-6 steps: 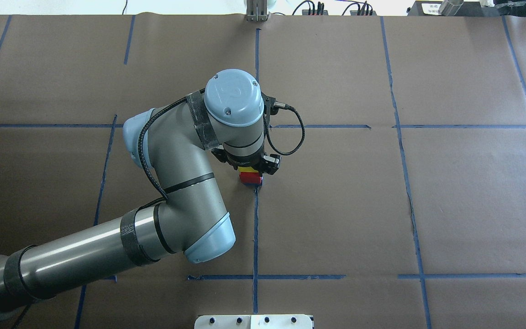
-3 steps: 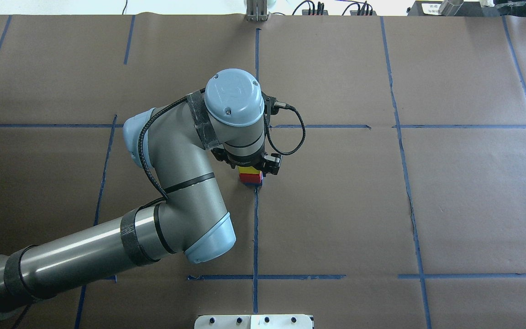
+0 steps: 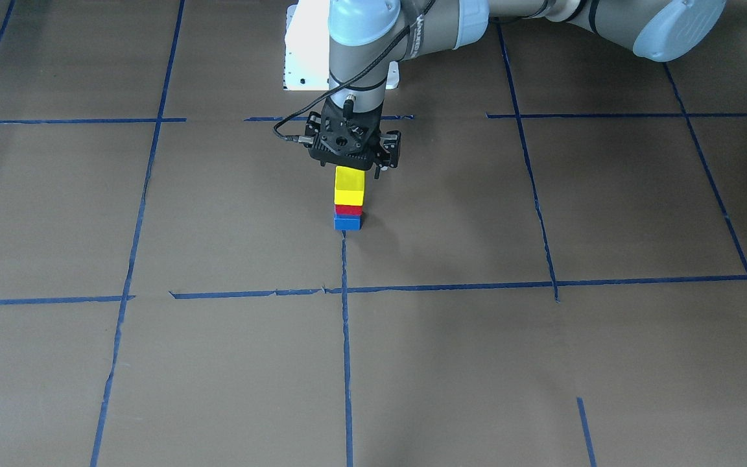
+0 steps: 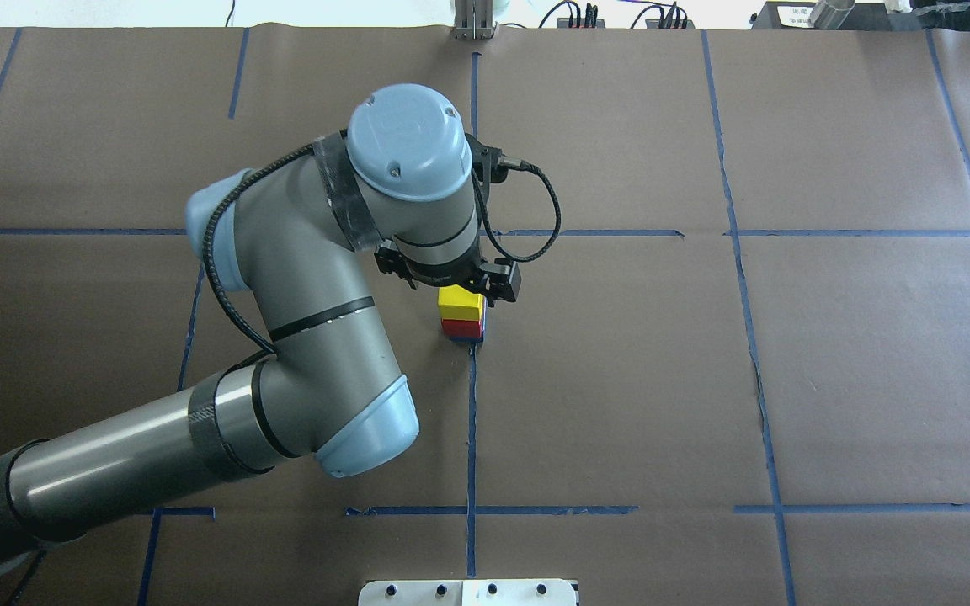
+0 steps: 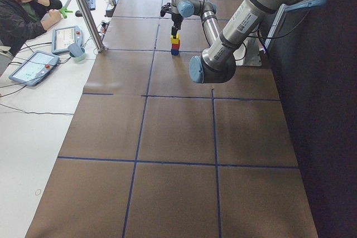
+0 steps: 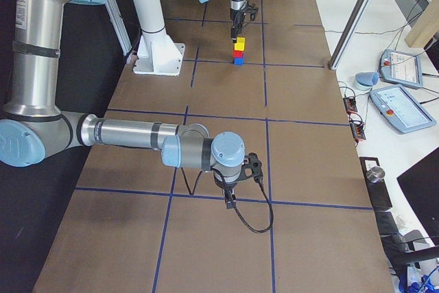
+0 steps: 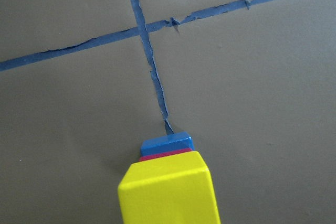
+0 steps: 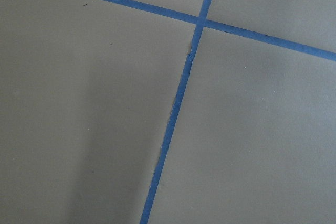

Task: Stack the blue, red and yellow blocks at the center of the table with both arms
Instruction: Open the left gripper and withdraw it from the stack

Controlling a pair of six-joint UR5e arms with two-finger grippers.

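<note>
At the table's [image 3: 477, 357] centre the three blocks stand in one straight stack: blue block [image 3: 347, 223] at the bottom, red block [image 3: 348, 209] on it, yellow block [image 3: 349, 185] on top. My left gripper [image 3: 351, 163] hangs just above the yellow block, open, its fingers spread to either side and touching nothing. From overhead the yellow block [image 4: 461, 301] is still partly covered by the left gripper [image 4: 450, 282]. The left wrist view looks down on the yellow block [image 7: 168, 192]. My right gripper [image 6: 230, 197] hovers low over bare table near its own end; I cannot tell its state.
The white pedestal [image 3: 305, 52] stands behind the stack on the robot's side. A person [image 5: 22, 9] sits at a side bench with tablets [image 5: 33, 68]. Blue tape lines [image 8: 178, 103] cross the brown surface.
The left arm has risen and drawn back from the stack. The yellow block stays on the red one, now showing more below the gripper.
</note>
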